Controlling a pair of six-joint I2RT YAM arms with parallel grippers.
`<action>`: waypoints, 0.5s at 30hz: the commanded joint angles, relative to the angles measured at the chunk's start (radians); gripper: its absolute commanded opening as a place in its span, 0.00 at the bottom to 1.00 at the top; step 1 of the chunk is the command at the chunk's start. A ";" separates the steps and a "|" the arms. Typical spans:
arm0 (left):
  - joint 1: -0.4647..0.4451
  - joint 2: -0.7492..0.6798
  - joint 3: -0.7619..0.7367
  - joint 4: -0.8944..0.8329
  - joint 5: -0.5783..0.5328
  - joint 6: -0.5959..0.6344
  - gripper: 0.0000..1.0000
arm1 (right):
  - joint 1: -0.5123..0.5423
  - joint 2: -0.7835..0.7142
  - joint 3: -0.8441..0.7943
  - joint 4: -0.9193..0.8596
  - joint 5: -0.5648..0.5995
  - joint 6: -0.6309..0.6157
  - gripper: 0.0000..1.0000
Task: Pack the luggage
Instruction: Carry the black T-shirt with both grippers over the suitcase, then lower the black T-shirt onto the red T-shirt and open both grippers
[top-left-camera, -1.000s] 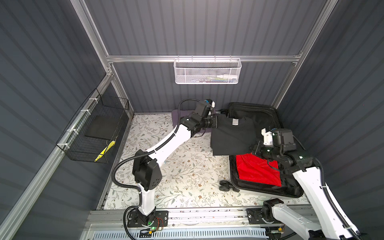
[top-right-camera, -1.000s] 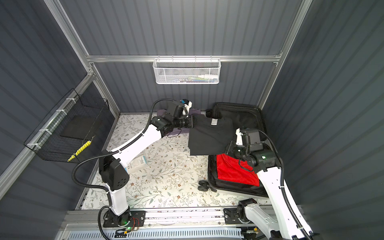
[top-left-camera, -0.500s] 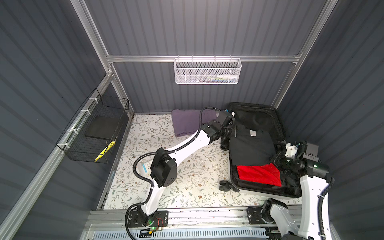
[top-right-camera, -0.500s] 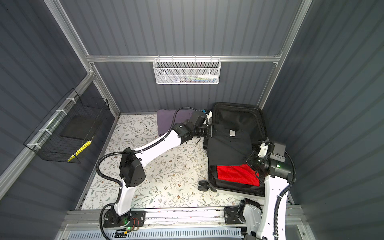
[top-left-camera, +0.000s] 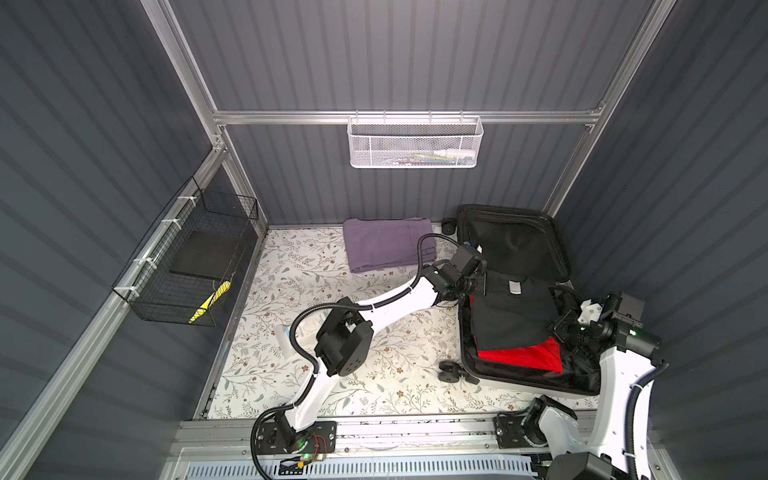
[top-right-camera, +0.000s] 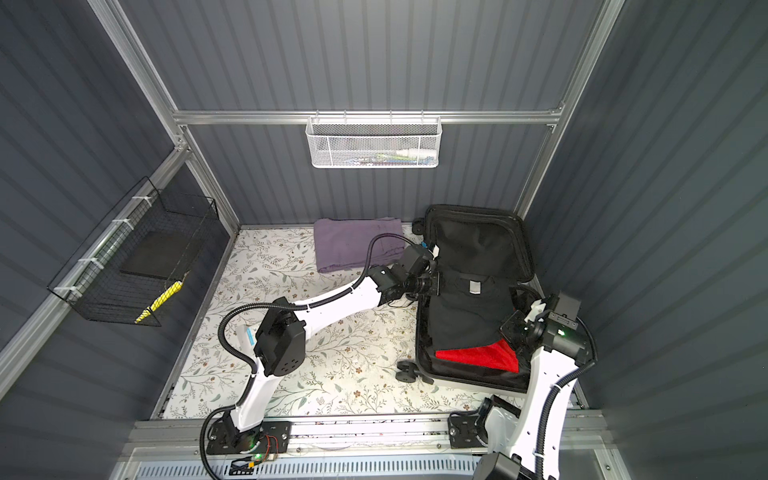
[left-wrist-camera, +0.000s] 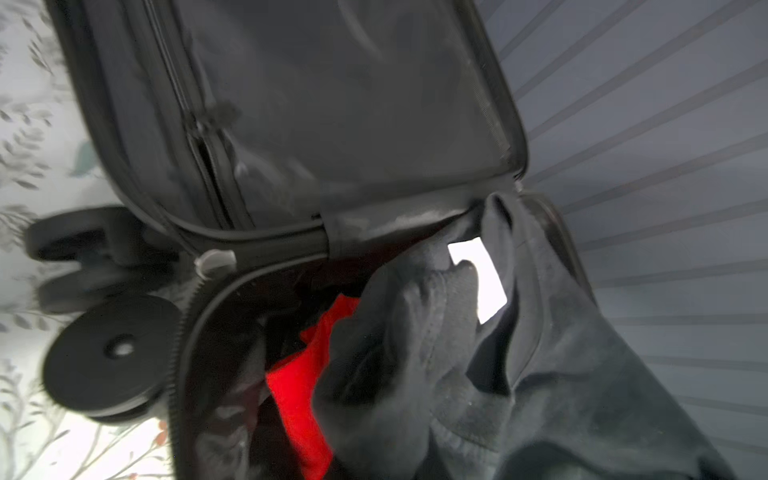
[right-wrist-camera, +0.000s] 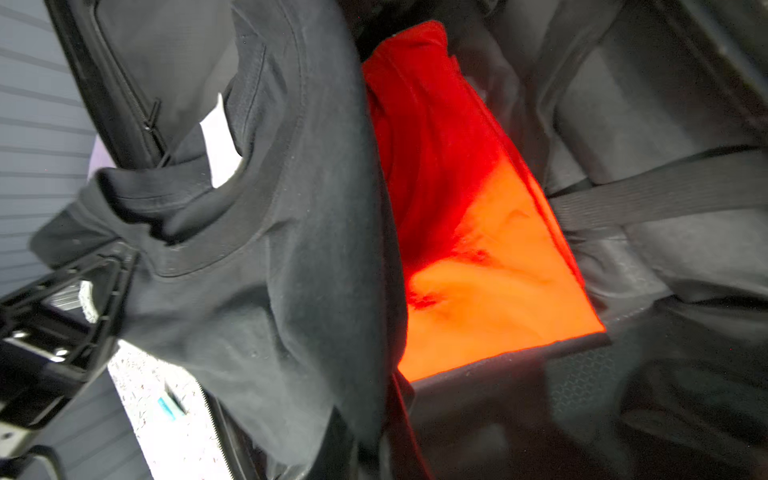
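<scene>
The left tool (top-left-camera: 478, 286) and the right tool (top-left-camera: 559, 328) clamp a black cotton T-shirt (top-left-camera: 511, 320) over black-lined hard-shell luggage (top-left-camera: 515, 245); wrist views uncover more red folded cloth (right-wrist-camera: 478, 270).

A flat surface covered in a pale floral print (top-left-camera: 270, 361) is shown in both top views. A folded purple cloth (top-left-camera: 388, 243) is laid on it against the back wall. The open luggage (top-left-camera: 515, 245) is set on its right side, with black wheels (top-left-camera: 451, 371) seen at the near left corner. A small white packet with blue print (top-left-camera: 286, 334) is laid toward the left, well apart from both.
</scene>
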 joint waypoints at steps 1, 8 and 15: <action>-0.013 0.033 -0.008 0.049 -0.004 -0.025 0.00 | -0.006 0.017 -0.005 0.001 0.029 -0.014 0.00; -0.020 0.089 -0.009 0.083 0.020 -0.049 0.00 | -0.006 0.058 -0.011 0.003 0.031 -0.011 0.00; -0.020 0.115 -0.008 0.087 0.047 -0.050 0.13 | -0.007 0.069 0.001 -0.004 0.084 0.006 0.57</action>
